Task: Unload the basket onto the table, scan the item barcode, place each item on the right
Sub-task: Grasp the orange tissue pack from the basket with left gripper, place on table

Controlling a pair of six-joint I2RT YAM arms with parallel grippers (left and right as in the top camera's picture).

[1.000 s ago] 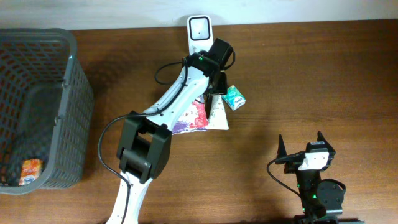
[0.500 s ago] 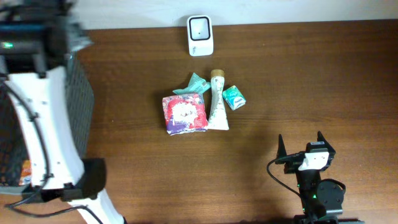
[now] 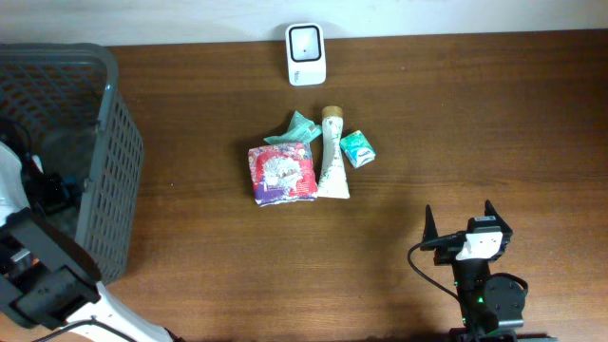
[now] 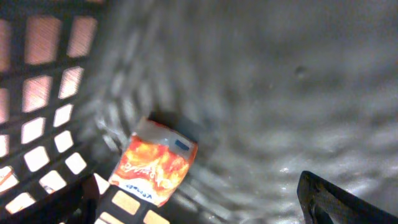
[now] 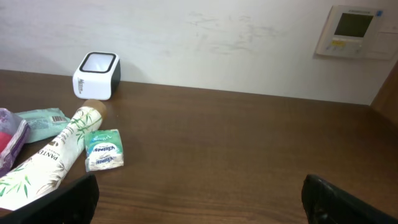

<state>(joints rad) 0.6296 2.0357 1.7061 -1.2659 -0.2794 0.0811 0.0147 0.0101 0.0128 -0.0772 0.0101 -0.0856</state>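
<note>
Lying tilted on the floor of the dark mesh basket (image 3: 104,142), close to its wall, is the orange packet (image 4: 155,165). It is flame-coloured with a small blue patch, and its print is too blurred to read. Only the left wrist view shows it. The left tool (image 4: 196,202) hangs open over it, empty. The right tool (image 3: 459,214) stands open and empty near the front edge of the bench (image 3: 475,114). Its wrist view alone shows lettering on the bamboo-print tube (image 5: 53,155), beginning "PAN", near the white scanner (image 5: 96,76).
</note>
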